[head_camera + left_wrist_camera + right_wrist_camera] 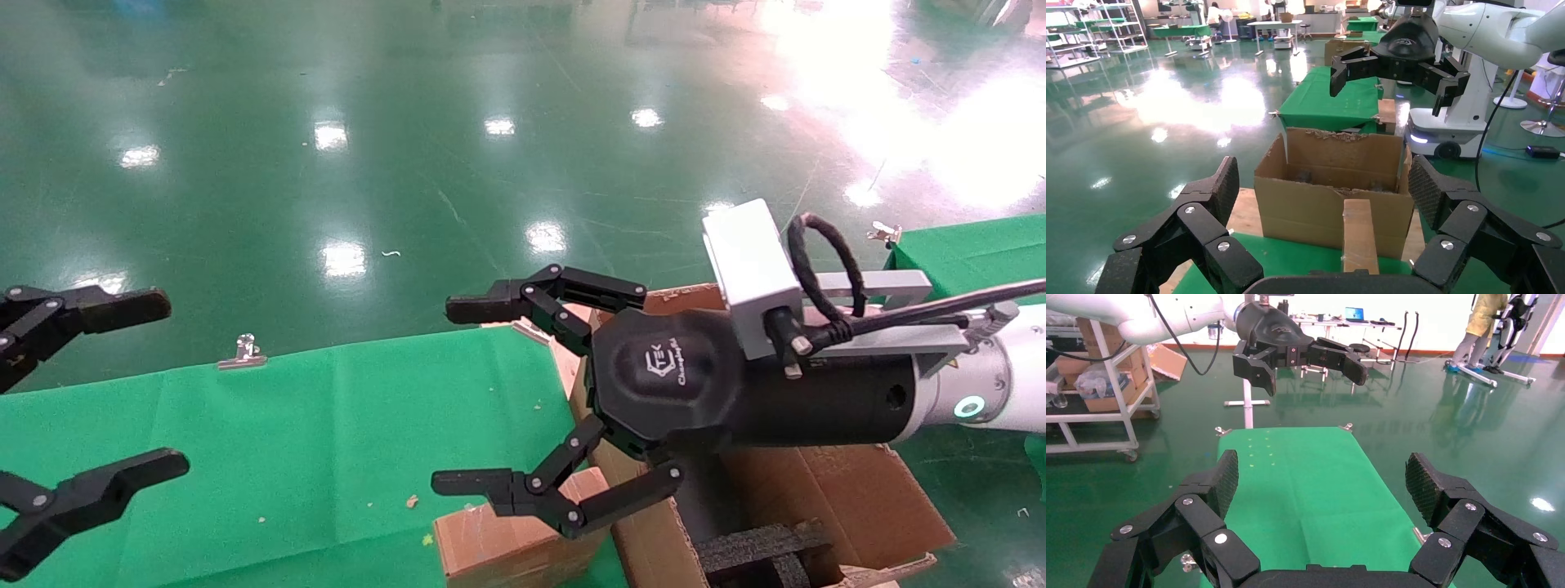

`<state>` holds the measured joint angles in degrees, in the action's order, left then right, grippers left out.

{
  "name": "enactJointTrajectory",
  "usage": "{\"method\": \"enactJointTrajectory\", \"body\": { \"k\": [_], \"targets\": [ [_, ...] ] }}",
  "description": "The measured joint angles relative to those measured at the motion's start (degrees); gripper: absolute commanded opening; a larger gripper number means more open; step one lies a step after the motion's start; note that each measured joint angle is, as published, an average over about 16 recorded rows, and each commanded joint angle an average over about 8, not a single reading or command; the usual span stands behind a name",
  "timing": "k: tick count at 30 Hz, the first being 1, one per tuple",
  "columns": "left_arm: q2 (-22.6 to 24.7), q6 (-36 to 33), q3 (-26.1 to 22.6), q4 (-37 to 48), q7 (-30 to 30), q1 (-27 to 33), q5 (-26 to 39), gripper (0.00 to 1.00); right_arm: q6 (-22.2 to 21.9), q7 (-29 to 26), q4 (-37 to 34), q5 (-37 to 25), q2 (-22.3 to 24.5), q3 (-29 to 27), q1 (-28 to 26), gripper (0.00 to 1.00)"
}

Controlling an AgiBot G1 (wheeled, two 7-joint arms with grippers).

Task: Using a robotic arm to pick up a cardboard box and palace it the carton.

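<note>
The small cardboard box (500, 545) stands on edge on the green cloth, against the carton's (858, 498) side; black foam (760, 551) shows inside the carton. In the left wrist view the small box (1359, 236) leans on the carton's (1309, 202) front wall. My right gripper (458, 396), on the white arm, is open and empty. It hangs above the small box and the carton's near corner, touching neither. In its own view my right gripper (1321, 484) has only green cloth between the fingers. My left gripper (162, 384) is open and empty at the far left.
The green-clothed table (286, 441) has a metal clip (243, 351) on its far edge, with glossy green floor beyond. A second green table (981, 245) lies at the right. A white robot base (1444, 131) stands behind the carton.
</note>
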<state>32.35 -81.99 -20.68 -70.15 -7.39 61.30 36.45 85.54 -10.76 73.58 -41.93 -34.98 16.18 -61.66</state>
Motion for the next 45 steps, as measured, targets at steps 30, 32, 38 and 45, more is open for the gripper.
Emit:
{"method": "enactJointTrajectory", "body": {
  "k": [30,32,38,45],
  "targets": [
    [0.0,0.0,0.0,0.0,0.0,0.0,0.0,0.00,0.9,0.0,-0.5,-3.5,0.3,1.5,-1.4,1.00],
    [0.0,0.0,0.0,0.0,0.0,0.0,0.0,0.00,1.4,0.0,-0.9,-5.4,0.1,2.5,-2.4,1.00],
    [0.0,0.0,0.0,0.0,0.0,0.0,0.0,0.00,3.4,0.3,-2.8,-13.0,-0.8,7.1,-6.9,1.00],
    [0.0,0.0,0.0,0.0,0.0,0.0,0.0,0.00,5.1,1.3,-5.5,-21.9,-3.2,14.9,-13.4,1.00]
  ]
}}
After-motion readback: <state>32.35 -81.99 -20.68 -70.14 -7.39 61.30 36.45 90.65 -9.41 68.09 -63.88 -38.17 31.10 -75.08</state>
